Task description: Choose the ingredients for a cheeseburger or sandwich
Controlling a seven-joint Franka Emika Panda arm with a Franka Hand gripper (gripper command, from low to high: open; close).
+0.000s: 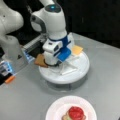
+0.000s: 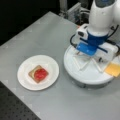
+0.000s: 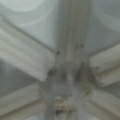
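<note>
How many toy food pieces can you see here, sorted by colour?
Brown bread slices: 2, one on the plate under the tomato, one on the round tray beside the gripper
Red tomato piece: 1
Yellow cheese square: 1
Total: 4

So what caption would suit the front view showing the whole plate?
Robot arm's gripper lowered over a white divided turntable; a tomato-topped bread stack waits on the plate.

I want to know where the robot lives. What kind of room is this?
Probably a robot lab, not a kitchen: a bare grey table, a white turntable tray holding toy food, and the arm's gripper low over that tray.
</note>
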